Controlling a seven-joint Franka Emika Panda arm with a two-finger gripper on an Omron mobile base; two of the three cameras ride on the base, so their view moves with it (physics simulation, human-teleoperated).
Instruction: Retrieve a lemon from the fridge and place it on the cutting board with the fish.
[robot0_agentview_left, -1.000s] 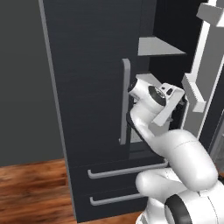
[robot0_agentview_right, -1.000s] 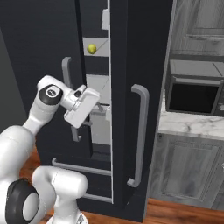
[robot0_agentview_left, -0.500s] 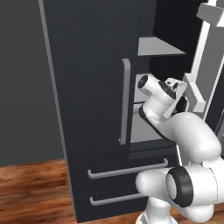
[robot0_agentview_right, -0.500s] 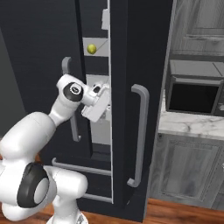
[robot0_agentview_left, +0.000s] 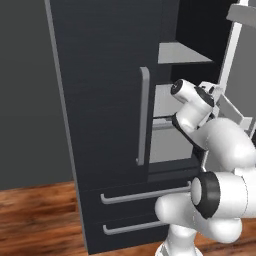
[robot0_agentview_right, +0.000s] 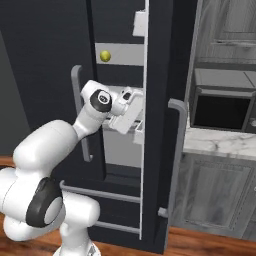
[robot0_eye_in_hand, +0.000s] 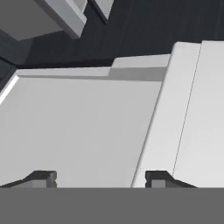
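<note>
The fridge (robot0_agentview_right: 50, 60) stands with its right door open, so the first part of the task looks done. Inside are pale grey shelves (robot0_agentview_right: 120, 54), and the arm is in front of the middle shelf. The end effector (robot0_agentview_right: 131, 111) is at the inner side of the right door, below the shelf with the fruit. In the hand view its two fingertips (robot0_eye_in_hand: 43, 178) are well apart and nothing is between them, so it is open and empty. The lemon (robot0_agentview_right: 105, 56) lies on the upper shelf, near the left wall, above the end effector and not touched. I judge that the grasp, the carrying and the placing on the cutting board are all left to do.
</note>
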